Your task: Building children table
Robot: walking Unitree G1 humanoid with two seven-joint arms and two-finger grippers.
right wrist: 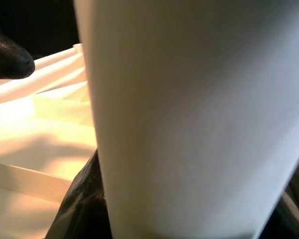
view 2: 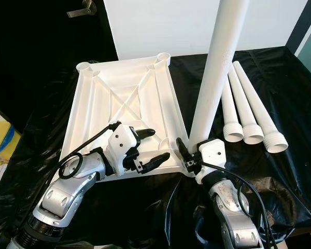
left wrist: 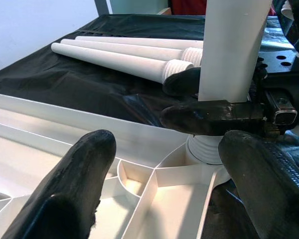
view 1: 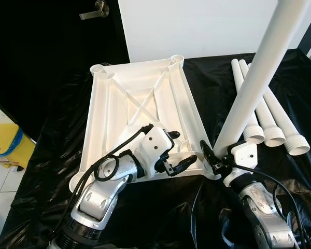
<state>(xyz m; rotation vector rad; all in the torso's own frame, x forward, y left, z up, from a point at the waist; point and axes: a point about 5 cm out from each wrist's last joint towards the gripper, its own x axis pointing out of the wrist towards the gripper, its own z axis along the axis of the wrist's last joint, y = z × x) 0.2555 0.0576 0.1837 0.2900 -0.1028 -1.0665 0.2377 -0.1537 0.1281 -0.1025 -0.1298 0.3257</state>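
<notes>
A black plastic sheet [view 1: 160,207] covers the surface, crinkled and glossy. On its left and middle lies a white tabletop [view 1: 140,98], upside down with its ribs showing. Three white legs [view 1: 267,111] lie side by side on the far right.

White tabletop [view 1: 140,98] lies upside down; one leg [view 1: 259,72] upright in its corner socket, three legs [view 1: 272,122] lying beside
</notes>
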